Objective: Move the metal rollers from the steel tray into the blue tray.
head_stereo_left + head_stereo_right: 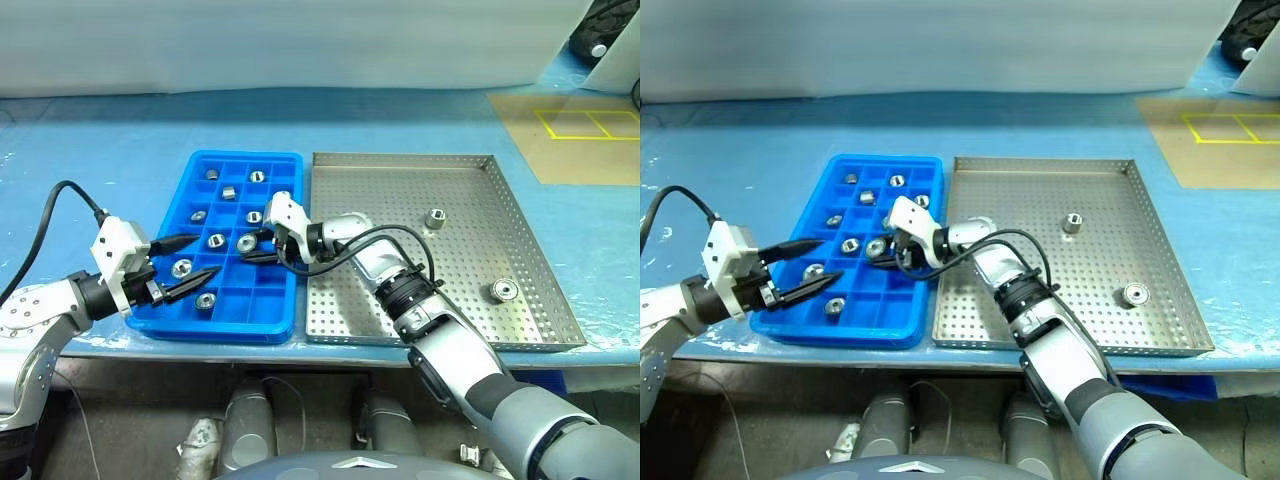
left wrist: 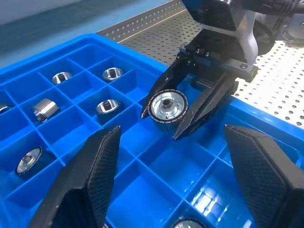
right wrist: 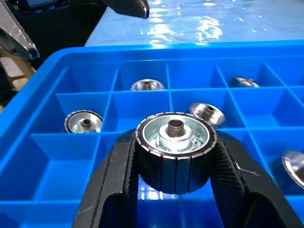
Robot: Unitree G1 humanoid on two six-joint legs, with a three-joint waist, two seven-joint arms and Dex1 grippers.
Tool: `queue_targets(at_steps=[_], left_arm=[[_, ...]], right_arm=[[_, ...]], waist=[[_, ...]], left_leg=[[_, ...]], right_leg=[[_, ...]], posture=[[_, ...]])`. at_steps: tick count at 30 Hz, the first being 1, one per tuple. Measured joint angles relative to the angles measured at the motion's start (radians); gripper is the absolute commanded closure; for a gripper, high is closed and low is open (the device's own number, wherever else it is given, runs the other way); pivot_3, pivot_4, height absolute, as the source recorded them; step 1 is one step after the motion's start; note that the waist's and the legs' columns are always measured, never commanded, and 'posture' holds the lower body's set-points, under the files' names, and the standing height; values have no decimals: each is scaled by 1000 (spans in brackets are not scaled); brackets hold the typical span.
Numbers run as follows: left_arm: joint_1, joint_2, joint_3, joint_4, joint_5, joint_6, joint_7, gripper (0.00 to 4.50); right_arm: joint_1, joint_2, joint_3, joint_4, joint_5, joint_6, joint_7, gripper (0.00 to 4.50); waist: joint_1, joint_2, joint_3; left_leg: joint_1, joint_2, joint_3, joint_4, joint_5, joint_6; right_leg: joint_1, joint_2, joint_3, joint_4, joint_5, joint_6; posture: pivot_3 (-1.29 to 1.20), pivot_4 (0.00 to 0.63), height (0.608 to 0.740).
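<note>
While the right gripper (image 3: 173, 190) hangs over the blue tray (image 1: 190, 175) clamped on a roller (image 2: 168, 107), we judge placement underway: next, release into an empty compartment; left gripper (image 1: 187, 268) waits apart, two rollers (image 1: 435, 217) remaining in the steel tray (image 1: 400, 160).

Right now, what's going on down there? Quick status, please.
Right gripper shut on one roller, above the blue tray. Left gripper open, empty, over the tray's near left. Two rollers left in the steel tray. Nothing in the way.
</note>
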Motion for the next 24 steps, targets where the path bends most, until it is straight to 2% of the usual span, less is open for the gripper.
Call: queue_targets(at_steps=[10, 11, 16, 24], left_arm=[[29, 0, 19, -33, -20, 12, 27, 823], [28, 0, 18, -33, -21, 12, 27, 823], [7, 1, 15, -25, -24, 12, 22, 823], [-102, 3, -53, 33, -20, 10, -4, 823]], right_arm=[[-9, 45, 12, 54, -35, -44, 19, 2830], [-9, 45, 12, 57, -38, -55, 18, 2100], [-12, 42, 6, 66, -42, -65, -3, 570], [-26, 0, -60, 54, -28, -34, -53, 570]], waist=[[20, 0, 0], [20, 0, 0], [20, 0, 0], [18, 0, 0]], left_leg=[[0, 0, -1, -2, 0, -1], [0, 0, -1, -2, 0, -1], [0, 0, -1, -2, 1, -1], [0, 0, -1, -2, 2, -3]], right_leg=[[-1, 0, 0, 0, 0, 0], [-1, 0, 0, 0, 0, 0], [-1, 0, 1, 0, 0, 0], [-1, 0, 1, 0, 0, -1]], posture=[[266, 150, 740], [262, 150, 740], [239, 150, 740], [91, 150, 740]])
